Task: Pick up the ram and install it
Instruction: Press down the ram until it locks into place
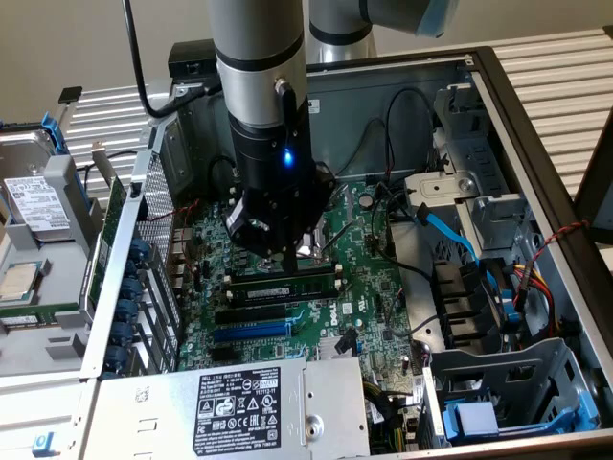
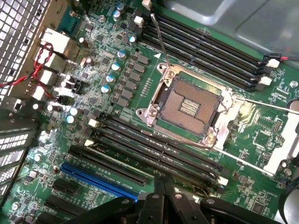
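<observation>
Open PC case [image 1: 536, 144] on slatted table [image 1: 546, 57]; hand [image 1: 287, 251] over green motherboard [image 2: 117, 93], ram [image 1: 287, 286] beneath; grip state unclear.

The arm descends almost vertically from the top of the exterior view, a silver upper section passing into a black wrist with a small blue light lit on its near side. The claw [image 1: 287, 257] points straight down. In the wrist view the claw [image 2: 163, 198] shows its dark finger bases close together.
</observation>
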Action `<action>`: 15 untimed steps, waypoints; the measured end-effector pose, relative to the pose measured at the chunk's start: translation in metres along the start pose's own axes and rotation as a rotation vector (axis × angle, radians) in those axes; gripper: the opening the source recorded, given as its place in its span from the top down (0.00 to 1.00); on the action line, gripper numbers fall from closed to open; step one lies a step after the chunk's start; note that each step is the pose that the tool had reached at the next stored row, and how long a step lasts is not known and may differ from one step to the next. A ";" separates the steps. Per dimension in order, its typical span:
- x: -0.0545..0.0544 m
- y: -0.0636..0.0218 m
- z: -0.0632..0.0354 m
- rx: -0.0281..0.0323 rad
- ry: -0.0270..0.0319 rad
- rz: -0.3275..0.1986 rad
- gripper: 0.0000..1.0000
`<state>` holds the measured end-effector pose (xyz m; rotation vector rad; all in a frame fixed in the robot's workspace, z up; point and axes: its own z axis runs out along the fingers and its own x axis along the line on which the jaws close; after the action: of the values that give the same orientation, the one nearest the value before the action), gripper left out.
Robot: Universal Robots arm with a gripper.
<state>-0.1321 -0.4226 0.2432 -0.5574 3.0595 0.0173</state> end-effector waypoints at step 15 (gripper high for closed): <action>0.000 0.0000 0.0000 0.0051 0.0037 0.202 0.89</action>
<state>-0.1321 -0.4226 0.2432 -0.2467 3.1041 0.0135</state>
